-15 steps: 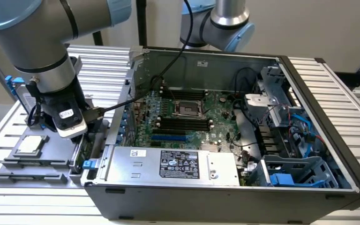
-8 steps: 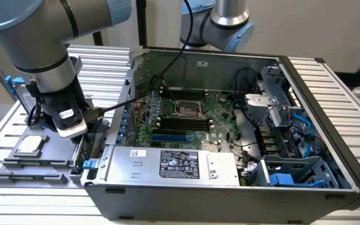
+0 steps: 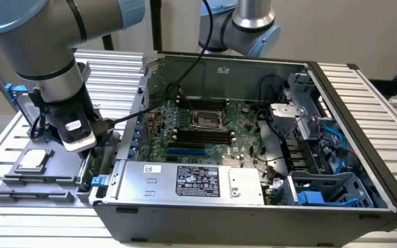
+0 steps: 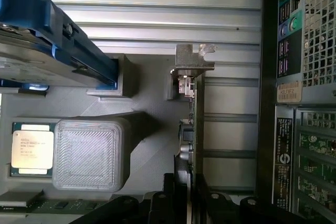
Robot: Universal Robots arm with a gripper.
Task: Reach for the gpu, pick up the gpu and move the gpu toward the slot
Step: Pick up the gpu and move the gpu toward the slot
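At the exterior view's left, a hard drive (image 3: 20, 106) (image 4: 31, 56) with blue rails and a small square chip (image 3: 34, 160) (image 4: 31, 148) sit on a grey tray (image 3: 47, 181) (image 4: 152, 103). Right of them the gripper (image 3: 91, 150) (image 4: 185, 178) hangs low over the gpu (image 3: 88, 165) (image 4: 191, 129). The gpu stands on edge at the tray's right side, just outside the open computer case (image 3: 254, 222) (image 4: 315, 103). Its jaws lie along either side of the card and pinch it.

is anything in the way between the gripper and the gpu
Nothing visible does. In the wrist view the gripper sits around the middle of the gpu, which stands edge-on in the grey holder, with no other part between them.
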